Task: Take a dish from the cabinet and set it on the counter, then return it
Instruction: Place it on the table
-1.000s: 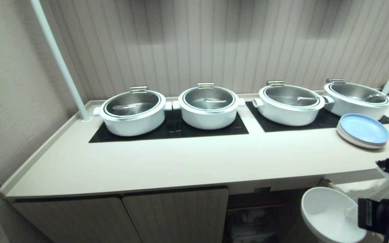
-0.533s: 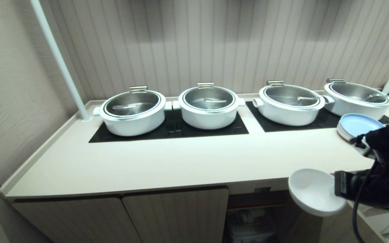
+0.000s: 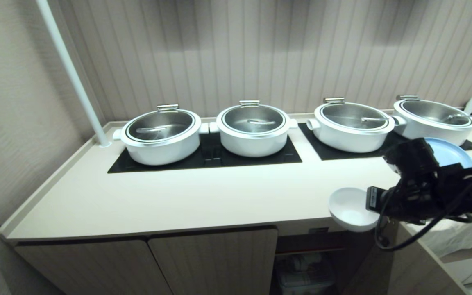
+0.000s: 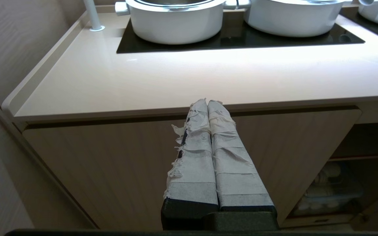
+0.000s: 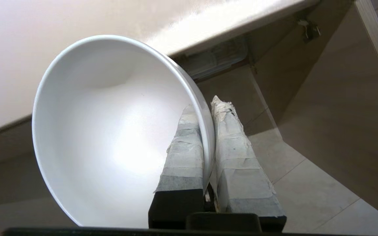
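Holding the small glossy white round bowl (image 3: 352, 208) by its rim in the right hand (image 3: 373, 200), taped fingers (image 5: 184, 154) pinching the wall, one inside and one outside, jaws narrow around the thin edge. Hovering with the bowl in the air at the front edge of the long cream-beige worktop (image 3: 187, 196), near its right end, the bowl tilted and partly over the edge, partly over the open gap below. Showing beneath that edge the low beige wood-grain cabinet (image 3: 215, 262), its right door (image 5: 336, 108) swung open, a red-edged inner shelf (image 3: 309, 249) and dim stored items behind it; cannot tell what those items are. Standing along the back edge of the worktop, four large white lidded pots (image 3: 160, 137) on black rectangular cooktop panels (image 3: 207, 157). Resting near the right end, behind the black right arm, a stack of pastel plates (image 3: 449, 152) with a pale blue one on top, partly hidden by the arm. Rising from the left rear corner of the worktop, a slanted white pole (image 3: 72, 73). Hanging in front of the closed left cabinet doors, below the front edge and well apart from the bowl, the left hand (image 4: 208, 103), its taped fingers pressed together, gripping nothing.
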Controlling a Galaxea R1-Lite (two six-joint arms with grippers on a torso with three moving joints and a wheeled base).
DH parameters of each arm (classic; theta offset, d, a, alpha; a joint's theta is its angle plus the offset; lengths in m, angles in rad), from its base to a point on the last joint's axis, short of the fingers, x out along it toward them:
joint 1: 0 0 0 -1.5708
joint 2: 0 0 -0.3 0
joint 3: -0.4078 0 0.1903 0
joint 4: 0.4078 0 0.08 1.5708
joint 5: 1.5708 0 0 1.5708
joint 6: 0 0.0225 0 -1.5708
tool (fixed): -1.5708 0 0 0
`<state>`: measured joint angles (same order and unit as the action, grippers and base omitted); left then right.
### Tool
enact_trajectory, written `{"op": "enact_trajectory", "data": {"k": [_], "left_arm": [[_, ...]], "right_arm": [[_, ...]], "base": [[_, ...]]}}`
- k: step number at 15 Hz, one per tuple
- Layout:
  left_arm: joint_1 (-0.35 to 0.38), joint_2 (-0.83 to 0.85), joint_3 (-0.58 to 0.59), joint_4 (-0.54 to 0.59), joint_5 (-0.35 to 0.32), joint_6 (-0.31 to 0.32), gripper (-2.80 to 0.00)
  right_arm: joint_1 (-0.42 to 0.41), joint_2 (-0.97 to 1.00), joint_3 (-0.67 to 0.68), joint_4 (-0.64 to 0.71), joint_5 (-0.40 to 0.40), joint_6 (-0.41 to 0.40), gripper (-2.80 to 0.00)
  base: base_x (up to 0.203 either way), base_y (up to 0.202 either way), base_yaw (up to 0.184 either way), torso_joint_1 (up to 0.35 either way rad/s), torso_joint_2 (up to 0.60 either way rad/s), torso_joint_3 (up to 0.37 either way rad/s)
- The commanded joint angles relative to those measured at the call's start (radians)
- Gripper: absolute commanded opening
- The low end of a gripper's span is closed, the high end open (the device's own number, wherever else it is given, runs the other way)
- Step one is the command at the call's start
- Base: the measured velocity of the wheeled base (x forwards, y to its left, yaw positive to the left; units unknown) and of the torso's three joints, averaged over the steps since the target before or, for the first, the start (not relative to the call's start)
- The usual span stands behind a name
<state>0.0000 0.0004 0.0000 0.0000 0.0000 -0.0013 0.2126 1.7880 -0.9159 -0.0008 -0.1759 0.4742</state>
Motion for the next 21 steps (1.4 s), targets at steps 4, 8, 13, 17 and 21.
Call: {"op": "enact_trajectory", "data": {"k": [4, 8, 13, 17, 21], "left_arm": [[0.0, 0.0, 0.0, 0.0, 0.002, 0.0, -2.8], [0.0, 0.0, 0.0, 0.0, 0.0, 0.0, -2.8], [0.0, 0.0, 0.0, 0.0, 0.001, 0.0, -2.8], [0.001, 0.0, 0.0, 0.0, 0.0, 0.0, -2.8], [0.0, 0.0, 0.0, 0.0, 0.0, 0.0, -2.8]], "right_arm": [[0.001, 0.223, -0.15, -0.045, -0.011, 0.104, -2.8], [0.001, 0.32, -0.304, 0.006, -0.014, 0.178, -2.8], [0.0, 0.457, -0.661, 0.266, -0.018, 0.365, -2.8], [0.002, 0.558, -0.834, 0.378, -0.019, 0.404, -2.8], [0.004, 0.583, -0.848, 0.386, -0.019, 0.437, -2.8]], "base": [[0.0, 0.0, 0.0, 0.0, 0.0, 0.0], [0.0, 0.0, 0.0, 0.0, 0.0, 0.0], [0.0, 0.0, 0.0, 0.0, 0.0, 0.0], [0.0, 0.0, 0.0, 0.0, 0.0, 0.0], [0.0, 0.0, 0.0, 0.0, 0.0, 0.0]]}}
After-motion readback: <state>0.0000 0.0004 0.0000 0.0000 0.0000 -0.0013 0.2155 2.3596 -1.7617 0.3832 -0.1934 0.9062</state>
